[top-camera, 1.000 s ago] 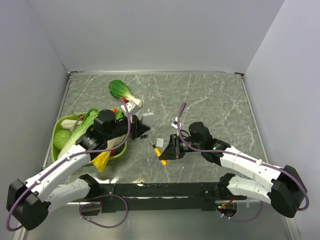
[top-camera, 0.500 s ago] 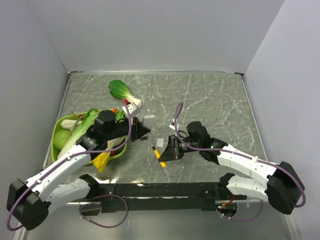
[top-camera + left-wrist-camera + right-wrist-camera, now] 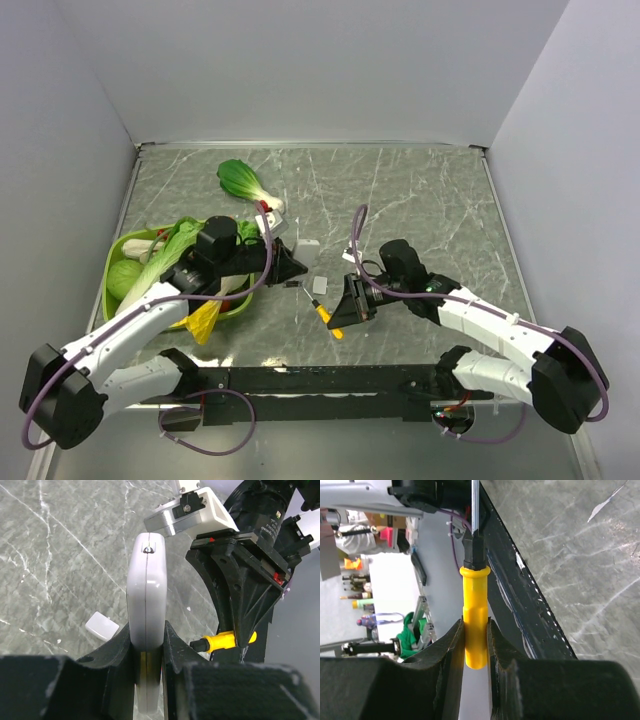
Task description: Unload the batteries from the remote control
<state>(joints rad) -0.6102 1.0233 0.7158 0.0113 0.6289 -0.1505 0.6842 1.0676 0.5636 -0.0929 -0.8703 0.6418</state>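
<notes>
remote control (image 3: 145, 595) clamped in left gripper (image 3: 148, 636); screwdriver (image 3: 475, 600) clamped in right gripper (image 3: 475, 630); grey cover (image 3: 101, 626) between

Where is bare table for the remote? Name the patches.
Free: the far table, from the bok choy rightward to its edge. Crowded: the middle, around the grey cover and screwdriver, and the left by the green bowl.

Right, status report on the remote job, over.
Left gripper shut on remote, edge-on. Right gripper shut on screwdriver. Cover loose on table between them.
</notes>
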